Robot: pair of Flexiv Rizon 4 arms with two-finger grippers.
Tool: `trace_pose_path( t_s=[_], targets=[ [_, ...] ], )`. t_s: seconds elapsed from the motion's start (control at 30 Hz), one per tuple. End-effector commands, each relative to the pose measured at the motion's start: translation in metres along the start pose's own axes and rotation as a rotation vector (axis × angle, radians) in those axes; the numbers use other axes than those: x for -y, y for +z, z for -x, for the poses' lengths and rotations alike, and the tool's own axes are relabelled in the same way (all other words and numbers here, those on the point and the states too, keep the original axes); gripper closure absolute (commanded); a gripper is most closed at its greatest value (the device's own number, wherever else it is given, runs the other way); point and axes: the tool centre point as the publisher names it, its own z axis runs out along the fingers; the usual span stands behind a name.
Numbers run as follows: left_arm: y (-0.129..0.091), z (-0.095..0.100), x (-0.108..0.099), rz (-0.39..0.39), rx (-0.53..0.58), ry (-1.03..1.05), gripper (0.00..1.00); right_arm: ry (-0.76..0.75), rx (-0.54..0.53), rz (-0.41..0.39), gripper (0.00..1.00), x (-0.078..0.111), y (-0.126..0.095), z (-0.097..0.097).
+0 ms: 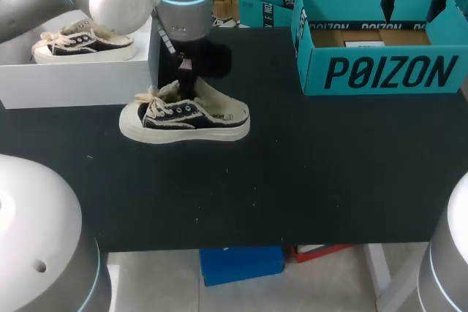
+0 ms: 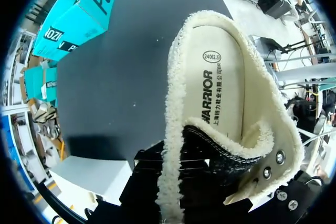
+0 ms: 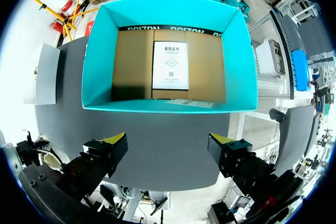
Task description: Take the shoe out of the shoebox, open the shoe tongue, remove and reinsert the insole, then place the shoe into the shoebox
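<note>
While the right gripper point(image 3: 167, 148) hung wide open above the shoebox point(image 3: 94, 56), the shoe point(image 1: 186, 118) lay under the left gripper point(image 1: 184, 78), which was closed on it.

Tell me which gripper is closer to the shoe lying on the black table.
Left. The left gripper is right at the opening of the shoe, closed on it. The right gripper hangs open at the teal shoebox, well away from it.
</note>
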Motion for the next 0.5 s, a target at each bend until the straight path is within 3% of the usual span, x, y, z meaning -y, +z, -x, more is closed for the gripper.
trace_pose_path(
  t_s=[0.03, 0.5],
  targets=[
    [0.036, 0.01, 0.019, 0.021, -0.013, 0.007, 1.0, 0.0, 0.0, 0.0, 0.0, 0.0, 0.0, 0.0],
    [0.095, 0.019, 0.047, 0.009, 0.001, -0.005, 1.0, 0.0, 0.0, 0.0, 0.0, 0.0, 0.0, 0.0]
  ],
)
